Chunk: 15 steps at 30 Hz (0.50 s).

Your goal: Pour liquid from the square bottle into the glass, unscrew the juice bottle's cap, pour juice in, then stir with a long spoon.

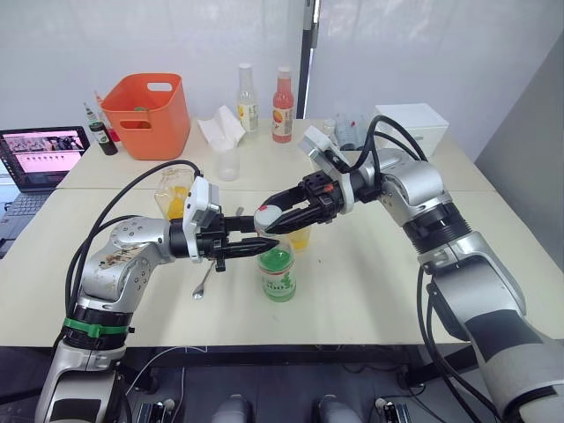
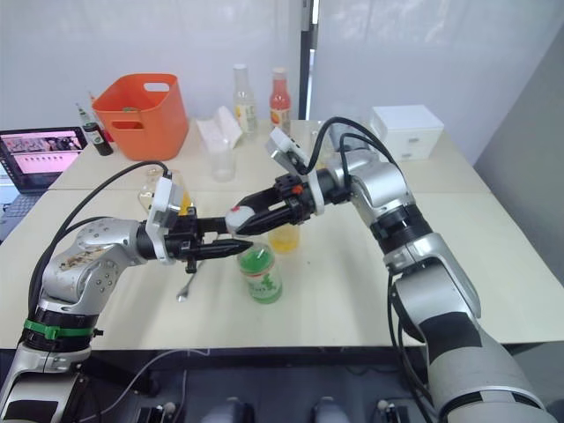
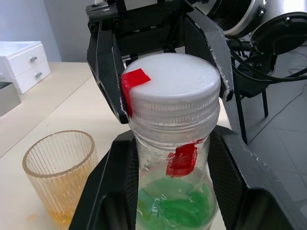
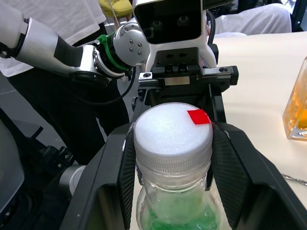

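Mid-table | juice bottle [image 1: 278, 273] upright | cap [image 4: 173, 132] up | right gripper [image 4: 172, 158] on cap

Two pale tables [image 1: 370, 282] stand pushed together before a white wall [image 1: 132, 44]. A dark vertical frame [image 1: 306, 53] splits the wall from a bright translucent screen [image 1: 423, 53]. A grey panel [image 1: 529, 132] closes the right side. Light is even and diffuse. The floor [image 1: 264, 388] under the near table is dark.

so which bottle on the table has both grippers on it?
The green juice bottle at the front: left gripper holds its neck, right gripper its white cap. The two bottles at the back stand untouched.
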Each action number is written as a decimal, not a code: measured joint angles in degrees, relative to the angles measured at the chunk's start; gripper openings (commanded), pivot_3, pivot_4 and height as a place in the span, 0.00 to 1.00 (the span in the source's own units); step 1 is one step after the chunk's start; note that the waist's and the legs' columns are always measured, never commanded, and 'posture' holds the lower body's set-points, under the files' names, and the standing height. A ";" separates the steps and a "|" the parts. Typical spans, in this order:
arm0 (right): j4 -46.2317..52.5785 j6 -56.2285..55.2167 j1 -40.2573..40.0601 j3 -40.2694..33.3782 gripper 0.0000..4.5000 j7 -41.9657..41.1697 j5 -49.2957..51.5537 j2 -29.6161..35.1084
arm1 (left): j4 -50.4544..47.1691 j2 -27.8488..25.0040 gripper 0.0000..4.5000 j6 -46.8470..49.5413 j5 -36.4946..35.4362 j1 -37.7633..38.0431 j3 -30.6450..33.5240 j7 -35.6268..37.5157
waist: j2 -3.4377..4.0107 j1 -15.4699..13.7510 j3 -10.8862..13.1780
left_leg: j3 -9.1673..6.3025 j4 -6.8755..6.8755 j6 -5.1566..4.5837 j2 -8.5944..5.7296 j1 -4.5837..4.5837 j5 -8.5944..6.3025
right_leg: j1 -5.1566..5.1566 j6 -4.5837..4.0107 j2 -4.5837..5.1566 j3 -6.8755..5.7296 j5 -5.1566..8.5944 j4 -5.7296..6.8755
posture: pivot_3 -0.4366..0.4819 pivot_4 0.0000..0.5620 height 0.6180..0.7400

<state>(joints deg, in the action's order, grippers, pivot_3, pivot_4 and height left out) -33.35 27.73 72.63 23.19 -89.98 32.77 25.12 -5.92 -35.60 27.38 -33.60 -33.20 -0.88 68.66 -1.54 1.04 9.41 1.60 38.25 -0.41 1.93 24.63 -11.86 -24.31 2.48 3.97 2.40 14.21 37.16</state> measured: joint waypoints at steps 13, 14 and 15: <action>26.04 10.07 -12.19 -15.53 1.00 8.35 7.85 3.56 | -0.03 0.57 0.36 -1.10 0.13 -0.46 -1.12 0.32 | 0.00 -0.42 0.00 | -0.04 0.00 0.00 -0.04 0.00 0.00 | 0.01 0.00 0.07 -0.02 0.00 0.03 | 0.48 0.27 0.79; 31.79 11.88 -14.44 -16.86 1.00 13.06 7.94 3.65 | 0.00 0.60 0.36 -1.10 0.20 -0.44 -1.13 0.33 | 0.00 -0.39 0.00 | -0.04 0.00 0.00 -0.03 -0.02 0.00 | 0.02 0.00 0.07 -0.02 0.00 0.04 | 0.48 0.27 0.79; 36.47 13.38 -16.16 -17.50 1.00 17.84 7.77 3.39 | 0.05 0.63 0.36 -1.10 0.27 -0.46 -1.13 0.31 | 0.00 -0.32 0.00 | -0.03 0.00 0.00 -0.01 -0.04 0.00 | 0.01 0.00 0.05 -0.02 0.00 0.06 | 0.48 0.27 0.79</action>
<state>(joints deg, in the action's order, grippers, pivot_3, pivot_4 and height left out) 3.12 41.11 56.47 5.69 -72.14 40.54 28.51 -5.87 -34.97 26.28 -33.33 -33.66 -2.01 68.97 -1.54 0.72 9.40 1.57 38.24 -0.41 1.92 24.60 -11.86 -24.30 2.47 4.02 2.38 14.21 37.22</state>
